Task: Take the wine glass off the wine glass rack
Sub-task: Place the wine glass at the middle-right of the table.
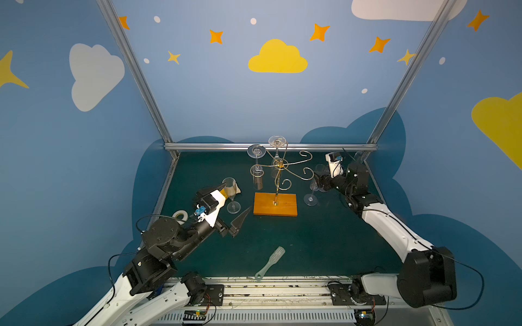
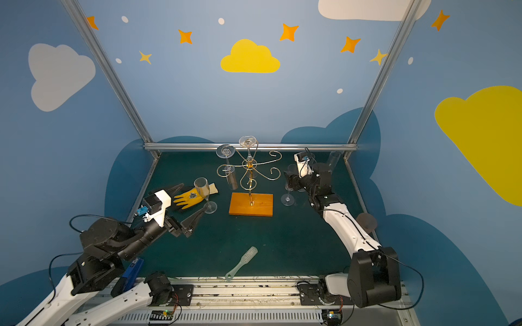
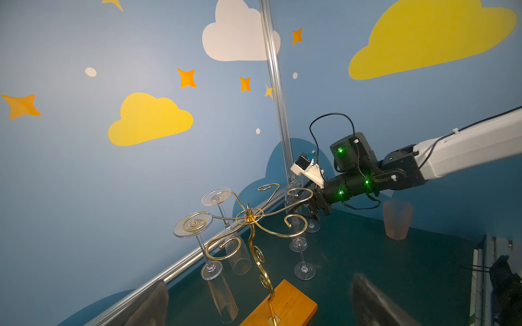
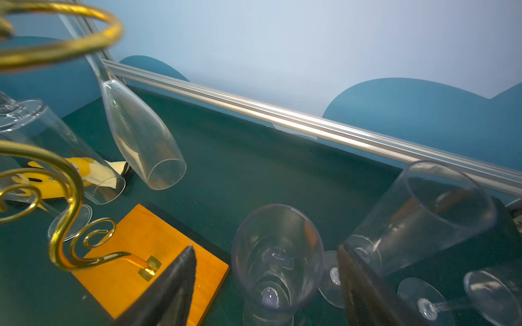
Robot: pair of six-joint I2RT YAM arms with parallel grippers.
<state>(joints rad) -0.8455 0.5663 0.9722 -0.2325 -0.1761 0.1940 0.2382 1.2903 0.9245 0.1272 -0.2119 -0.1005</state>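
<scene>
Top views both showed a pale brush (image 1: 271, 261) nearest. Next came the left gripper (image 1: 237, 196), spread wide, with an upright glass (image 1: 231, 187) by its tips. Beside it lay a yellow glove (image 2: 188, 197), its dark emblem too small to read. Mid-table stood the rack (image 1: 279, 166): thin gold wire with spiral-curled arms on a slim post and an orange wood base (image 1: 275, 203). One clear wine glass (image 1: 256, 151) hung upside down from a far-left arm, a second wine glass (image 1: 277, 140) behind it. Right of the rack, the right gripper (image 4: 267, 251) stood spread around a standing glass (image 4: 254, 225), not gripping it.
</scene>
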